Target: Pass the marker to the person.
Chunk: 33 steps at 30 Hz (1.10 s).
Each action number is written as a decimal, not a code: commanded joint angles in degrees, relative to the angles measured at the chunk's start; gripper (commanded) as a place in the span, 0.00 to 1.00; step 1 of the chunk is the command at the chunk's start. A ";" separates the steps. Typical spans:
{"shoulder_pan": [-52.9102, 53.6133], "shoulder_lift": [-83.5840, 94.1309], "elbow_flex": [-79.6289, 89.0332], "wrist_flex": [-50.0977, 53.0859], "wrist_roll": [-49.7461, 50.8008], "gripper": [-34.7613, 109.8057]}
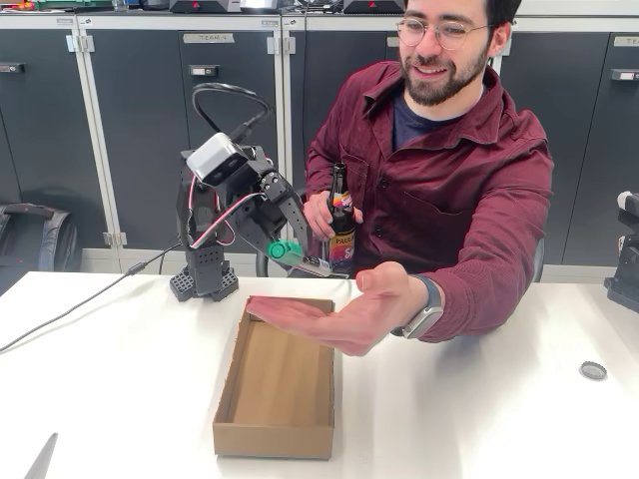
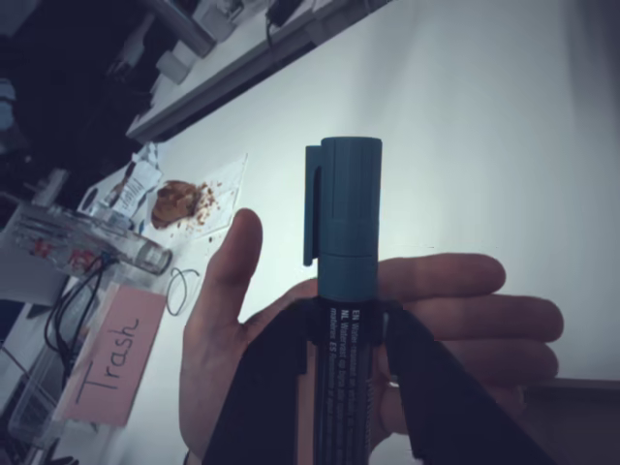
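- While the person [image 1: 439,190] sat behind the far edge of the table [image 1: 469,409], we saw an open palm [image 1: 344,314] stretched out flat above the cardboard box [image 1: 278,384].
- We found the gripper [image 1: 300,261] just left of that palm, clamped around the marker [image 2: 344,281], green cap forward.
- We noted the other hand [image 1: 321,215] holding a bottle [image 1: 340,220] upright.

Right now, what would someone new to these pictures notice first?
The person's open hand, palm up above the cardboard box in the fixed view. Just behind it, the arm's jaws are shut on the marker, green cap forward. The wrist view shows the marker hanging over that hand.
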 commanded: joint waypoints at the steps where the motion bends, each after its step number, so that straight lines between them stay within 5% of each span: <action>1: 3.25 -0.26 -3.43 -2.46 0.44 0.21; 33: 3.25 1.49 10.90 -4.22 1.76 0.21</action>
